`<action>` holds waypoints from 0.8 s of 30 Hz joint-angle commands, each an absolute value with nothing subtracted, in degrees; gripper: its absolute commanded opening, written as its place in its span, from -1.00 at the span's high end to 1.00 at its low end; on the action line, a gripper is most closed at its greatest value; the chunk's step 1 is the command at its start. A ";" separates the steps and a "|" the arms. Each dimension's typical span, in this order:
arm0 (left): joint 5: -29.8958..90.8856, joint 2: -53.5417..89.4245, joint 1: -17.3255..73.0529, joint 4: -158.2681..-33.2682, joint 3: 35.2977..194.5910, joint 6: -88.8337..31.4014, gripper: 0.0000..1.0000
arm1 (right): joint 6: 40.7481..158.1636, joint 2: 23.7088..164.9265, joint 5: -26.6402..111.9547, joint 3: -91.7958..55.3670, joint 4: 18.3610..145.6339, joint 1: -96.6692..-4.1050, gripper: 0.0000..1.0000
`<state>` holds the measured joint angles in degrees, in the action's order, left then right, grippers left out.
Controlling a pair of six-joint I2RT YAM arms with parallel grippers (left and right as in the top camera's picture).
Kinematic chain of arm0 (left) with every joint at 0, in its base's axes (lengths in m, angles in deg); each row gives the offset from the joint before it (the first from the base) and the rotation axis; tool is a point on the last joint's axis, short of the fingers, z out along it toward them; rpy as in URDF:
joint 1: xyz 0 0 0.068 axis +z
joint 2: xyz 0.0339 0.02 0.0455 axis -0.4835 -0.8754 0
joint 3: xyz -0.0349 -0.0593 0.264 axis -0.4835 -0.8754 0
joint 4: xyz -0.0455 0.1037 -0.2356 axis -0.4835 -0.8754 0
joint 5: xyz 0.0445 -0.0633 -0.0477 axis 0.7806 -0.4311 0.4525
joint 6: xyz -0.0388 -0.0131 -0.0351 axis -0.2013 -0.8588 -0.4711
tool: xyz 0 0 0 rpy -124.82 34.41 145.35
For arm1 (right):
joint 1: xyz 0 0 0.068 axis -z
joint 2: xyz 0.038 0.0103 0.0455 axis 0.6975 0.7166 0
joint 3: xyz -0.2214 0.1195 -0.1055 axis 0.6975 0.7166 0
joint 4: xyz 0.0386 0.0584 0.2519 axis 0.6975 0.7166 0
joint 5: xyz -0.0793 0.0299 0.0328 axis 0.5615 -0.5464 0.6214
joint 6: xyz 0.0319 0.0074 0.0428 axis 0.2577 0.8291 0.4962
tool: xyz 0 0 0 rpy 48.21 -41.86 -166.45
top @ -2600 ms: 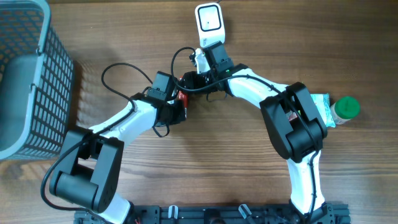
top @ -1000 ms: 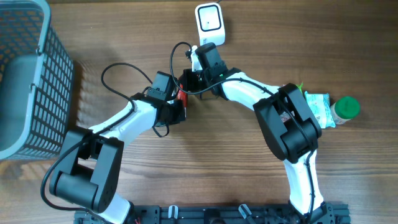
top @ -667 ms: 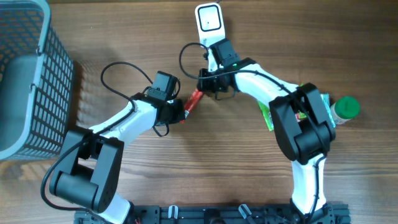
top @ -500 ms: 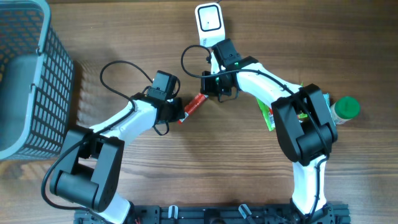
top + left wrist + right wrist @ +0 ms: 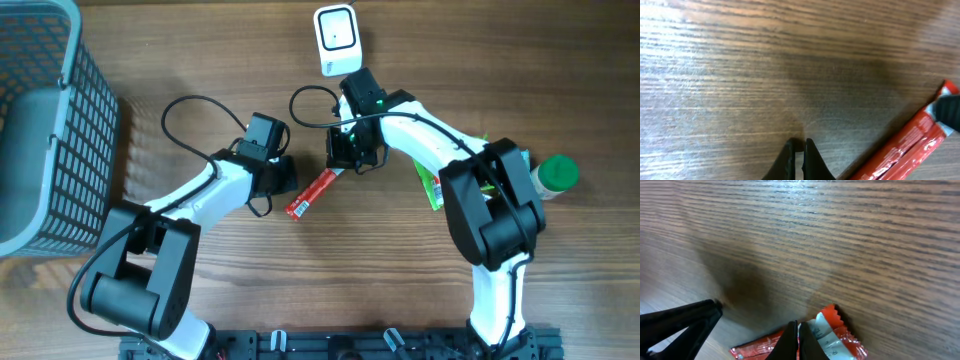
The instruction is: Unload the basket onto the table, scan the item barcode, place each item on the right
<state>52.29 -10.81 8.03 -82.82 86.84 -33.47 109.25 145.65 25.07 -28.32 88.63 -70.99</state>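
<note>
The wooden table (image 5: 200, 300) bears everything, and the red sachet (image 5: 311, 194) lies slantwise on it near the middle. The grey mesh basket (image 5: 40, 120) stands well to the left of the sachet, at the table's edge. The right arm (image 5: 480, 210) bends in from the sachet's right. The right gripper (image 5: 347, 160) has its fingers pressed together, pinching the sachet's upper end, whose crimped edge shows just beside the tips in the wrist view. The left arm (image 5: 190, 205) comes in from the sachet's left. The left gripper (image 5: 284, 178) sits just up and left of the sachet's lower end, fingers pressed together on nothing and apart from the sachet. The white scanner (image 5: 337, 40) rests above the sachet, beyond the right gripper. A green pouch (image 5: 430, 185) lies to the sachet's right, partly under the right arm, and a green-capped bottle (image 5: 555, 173) stands farther right again
</note>
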 commanded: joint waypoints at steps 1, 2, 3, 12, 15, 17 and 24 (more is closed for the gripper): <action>50.78 -7.14 9.25 -87.04 88.85 -31.94 0.92 | 107.63 139.14 25.62 -27.91 88.43 -69.33 0.90; 49.40 -6.31 9.32 -87.82 89.00 -31.94 0.92 | 107.59 138.59 25.66 -27.91 88.46 -69.11 0.88; 47.19 -5.22 9.34 -88.54 89.02 -31.92 0.92 | 107.63 138.15 25.82 -27.91 88.46 -68.91 0.85; 38.47 -3.47 8.57 -94.62 87.97 -31.94 0.92 | 104.18 137.98 27.11 -27.91 88.30 -66.57 0.02; 38.49 -4.15 7.59 -92.70 86.49 -31.94 0.92 | 103.28 138.06 28.29 -27.91 88.37 -64.78 -0.10; 38.41 -5.02 6.98 -91.50 85.96 -31.98 0.92 | 101.82 138.26 28.40 -27.89 88.48 -63.77 -0.10; 38.39 -8.36 4.33 -90.36 85.90 -32.60 0.92 | 99.08 138.46 28.37 -26.38 89.24 -63.16 -0.13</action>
